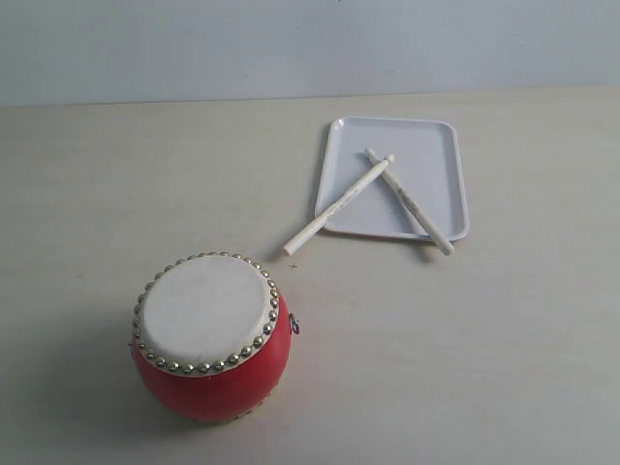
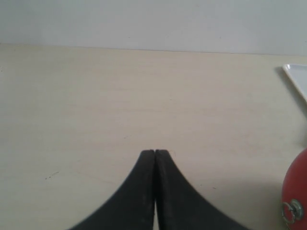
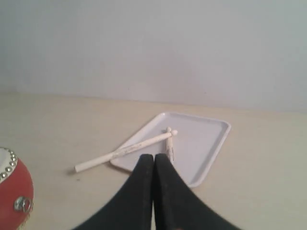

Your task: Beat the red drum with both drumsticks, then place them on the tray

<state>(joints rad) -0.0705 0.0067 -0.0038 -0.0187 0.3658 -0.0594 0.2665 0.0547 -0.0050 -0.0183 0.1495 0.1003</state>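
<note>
The red drum [image 1: 213, 334] stands at the front left of the table, skin top up; its edge shows in both wrist views [image 2: 297, 191] [image 3: 13, 191]. The white tray [image 1: 431, 203] lies behind and to the right [image 3: 206, 143]. Two drumsticks rest across it with knobbed tips meeting: one drumstick [image 1: 334, 208] overhangs the tray's left rim onto the table [image 3: 120, 152], the other drumstick [image 1: 412, 205] overhangs the near rim [image 3: 170, 148]. No gripper appears in the exterior view. My left gripper [image 2: 154, 152] is shut, empty, over bare table. My right gripper [image 3: 153, 156] is shut, empty, short of the tray.
The pale wooden tabletop [image 1: 484, 368] ends at a plain light wall [image 1: 291, 48] behind the tray. A corner of the tray [image 2: 300, 79] shows in the left wrist view. Nothing else lies on the table.
</note>
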